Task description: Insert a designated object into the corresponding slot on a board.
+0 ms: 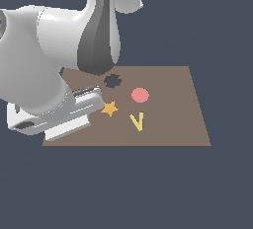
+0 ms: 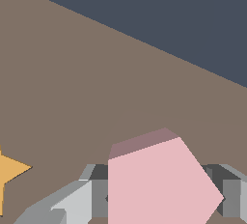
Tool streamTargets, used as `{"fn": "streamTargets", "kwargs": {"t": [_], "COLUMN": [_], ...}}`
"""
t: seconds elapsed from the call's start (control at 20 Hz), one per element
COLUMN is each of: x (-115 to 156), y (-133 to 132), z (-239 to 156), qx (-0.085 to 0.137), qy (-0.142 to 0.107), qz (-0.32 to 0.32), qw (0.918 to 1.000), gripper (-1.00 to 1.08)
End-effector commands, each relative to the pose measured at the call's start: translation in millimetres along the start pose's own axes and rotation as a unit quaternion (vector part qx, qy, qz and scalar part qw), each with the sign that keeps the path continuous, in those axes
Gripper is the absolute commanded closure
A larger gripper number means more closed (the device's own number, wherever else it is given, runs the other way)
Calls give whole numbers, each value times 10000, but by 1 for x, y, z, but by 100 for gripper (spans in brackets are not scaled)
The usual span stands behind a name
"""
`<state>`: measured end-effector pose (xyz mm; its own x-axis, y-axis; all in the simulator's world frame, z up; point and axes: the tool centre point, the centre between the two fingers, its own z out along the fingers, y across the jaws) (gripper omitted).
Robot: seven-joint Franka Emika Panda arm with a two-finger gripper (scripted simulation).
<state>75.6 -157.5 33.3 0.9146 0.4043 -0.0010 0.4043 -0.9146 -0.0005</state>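
Note:
The pale-pink pentagon piece point(image 2: 159, 184) sits between my gripper point(image 2: 159, 201) fingers, one grey finger point(image 2: 96, 196) against its flat side and the other against its far corner. The jaws stand closed on it, just above the brown board point(image 1: 173, 114). In the exterior view the white hand point(image 1: 59, 117) hangs low over the board's edge on the exterior view's left, and it hides both the fingertips and the piece. The plain-edged slot is not in view, and the arm covers that part of the board.
A dark hole with a jagged outline point(image 1: 112, 81) lies near the board's far edge. An orange star point(image 1: 109, 108) point(image 2: 7, 172), a red-pink disc point(image 1: 140, 95) and a yellow V shape point(image 1: 137, 121) lie on the board. The bulky arm point(image 1: 99, 30) looms over the board's left part.

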Motion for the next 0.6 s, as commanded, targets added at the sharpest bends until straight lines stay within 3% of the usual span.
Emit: {"fn": "streamTargets", "kwargs": {"t": [0.0,0.3,0.55], "x": [-1,-7,-14], "y": [-3,-12,-21], "z": [-1,-1,-2], "qx": [-2,-3,-5], "qy": [2,2,1], "qz": [-238,-1026,-1880], "qw": [9997,9947,9822], "gripper": [108,108,108]}}
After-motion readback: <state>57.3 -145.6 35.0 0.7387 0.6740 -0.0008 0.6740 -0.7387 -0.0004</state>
